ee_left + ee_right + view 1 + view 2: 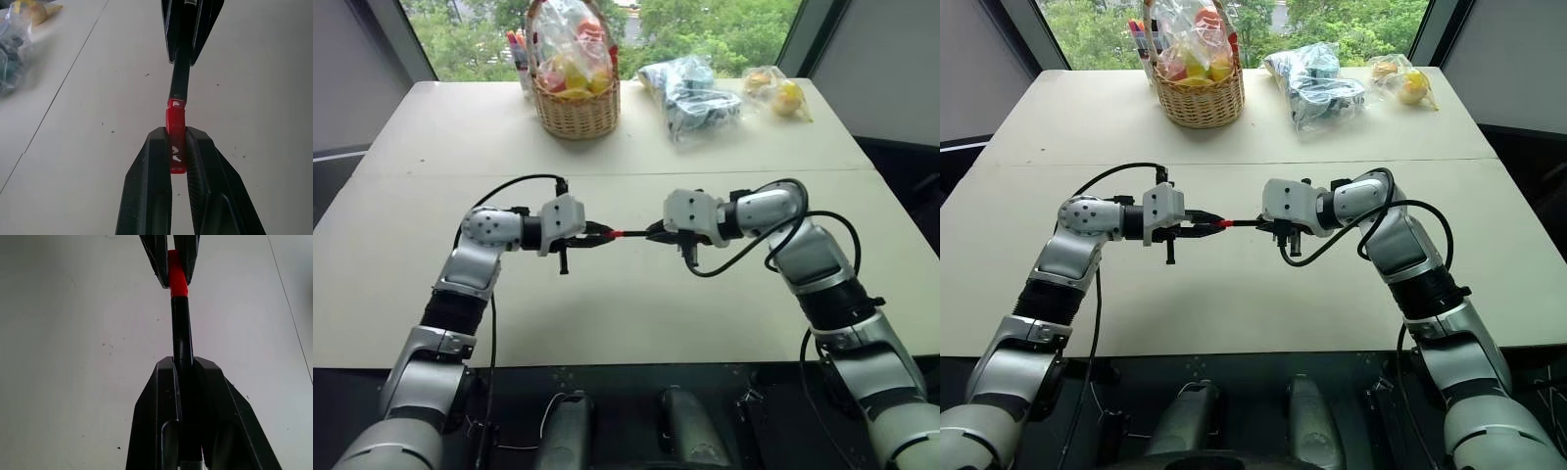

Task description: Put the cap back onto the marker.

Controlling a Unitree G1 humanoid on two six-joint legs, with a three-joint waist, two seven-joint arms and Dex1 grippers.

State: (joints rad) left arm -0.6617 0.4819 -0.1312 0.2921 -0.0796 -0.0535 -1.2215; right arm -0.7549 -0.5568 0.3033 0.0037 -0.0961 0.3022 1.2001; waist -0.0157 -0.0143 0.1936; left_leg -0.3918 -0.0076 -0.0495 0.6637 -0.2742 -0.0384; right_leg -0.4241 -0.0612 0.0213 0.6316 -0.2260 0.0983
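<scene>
Cap [175, 139]: red, clenched by the left gripper [177, 147], held over the table [626, 313]. Marker [181, 333]: black, clamped by the right gripper [184, 363], level, end-on to the cap so the two can be pushed together. Joint: touching, possibly part-seated; the tip is hidden inside. Marker's rear: covered by fingers [156, 401].

The left gripper [598, 235] and right gripper [656, 233] face each other above the table [626, 313]. Between them, the cap [616, 235] at the left one meets the marker [637, 234] end-on. A basket [574, 103] stands far behind.
</scene>
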